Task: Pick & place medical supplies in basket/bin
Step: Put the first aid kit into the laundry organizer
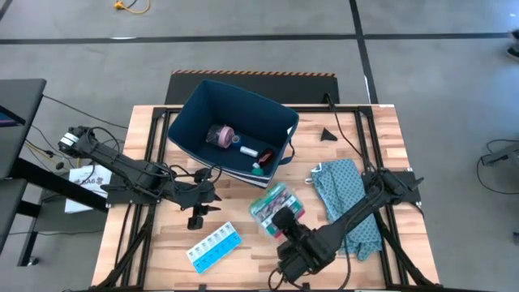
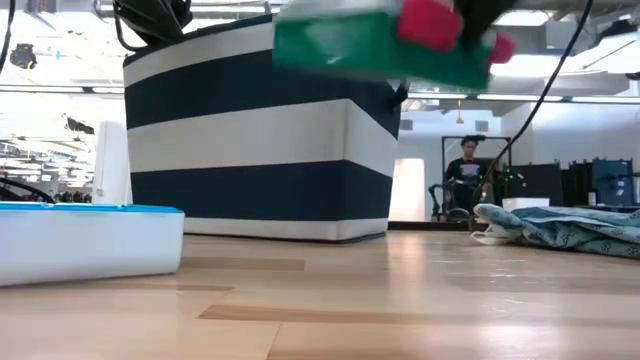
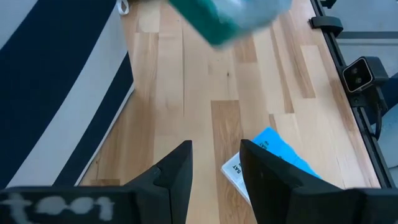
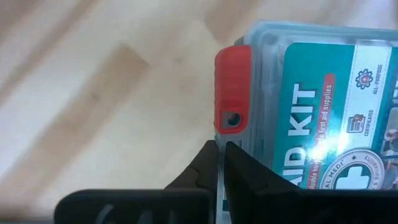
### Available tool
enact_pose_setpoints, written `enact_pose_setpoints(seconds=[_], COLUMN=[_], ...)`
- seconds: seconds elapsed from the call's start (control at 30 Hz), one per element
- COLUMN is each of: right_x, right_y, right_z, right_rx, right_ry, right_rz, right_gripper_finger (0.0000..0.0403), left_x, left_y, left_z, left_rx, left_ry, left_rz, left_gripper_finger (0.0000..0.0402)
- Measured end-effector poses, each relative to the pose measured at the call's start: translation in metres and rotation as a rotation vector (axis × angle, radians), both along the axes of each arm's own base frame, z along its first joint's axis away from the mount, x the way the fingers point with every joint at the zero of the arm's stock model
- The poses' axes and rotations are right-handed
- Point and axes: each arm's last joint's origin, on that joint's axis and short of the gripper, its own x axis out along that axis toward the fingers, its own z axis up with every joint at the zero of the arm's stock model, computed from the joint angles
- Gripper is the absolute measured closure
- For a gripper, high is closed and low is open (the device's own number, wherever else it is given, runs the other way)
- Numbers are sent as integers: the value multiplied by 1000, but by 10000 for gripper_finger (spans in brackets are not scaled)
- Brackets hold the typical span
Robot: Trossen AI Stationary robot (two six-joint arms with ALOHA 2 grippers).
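So the right claw (image 1: 280, 221) is pinched tight on the rim of the green-and-red flat plastic first-aid box (image 1: 274, 206), lifted off the tabletop (image 1: 381, 138) just beside the navy striped fabric bin (image 1: 195, 101), likely for dropping in, while the left claw (image 1: 197, 212), slightly parted and empty, waits nearby.

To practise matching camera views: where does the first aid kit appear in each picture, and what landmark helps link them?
High view: first aid kit, centre, in right gripper.
Low view: top, lifted.
Left wrist view: blurred, top edge.
Right wrist view: close-up, right half.
Shared landmark: striped bin, beside it.
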Motion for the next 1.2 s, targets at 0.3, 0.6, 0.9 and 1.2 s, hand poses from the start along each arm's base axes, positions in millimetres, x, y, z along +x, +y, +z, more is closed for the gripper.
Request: enact_pose_setpoints(seconds=[0.3, 0.6, 0.9, 1.2], right_x=[5, 10, 53, 99], right_y=[-33, -98, -233, -337], right_z=[81, 155, 173, 99], right_rx=[-97, -169, 200, 583], right_ry=[-168, -359, -558, -421], right_rz=[-36, -18, -323, -616], right_gripper_finger=[400, 401, 401, 396], left_x=[0, -29, -56, -58], left_y=[-4, -4, 15, 19], left_z=[4, 25, 50, 49], left_rx=[3, -3, 143, 227], left_ry=[-43, -122, -298, -293], left_rz=[-22, -112, -50, 12], left_gripper_finger=[280, 280, 280, 280])
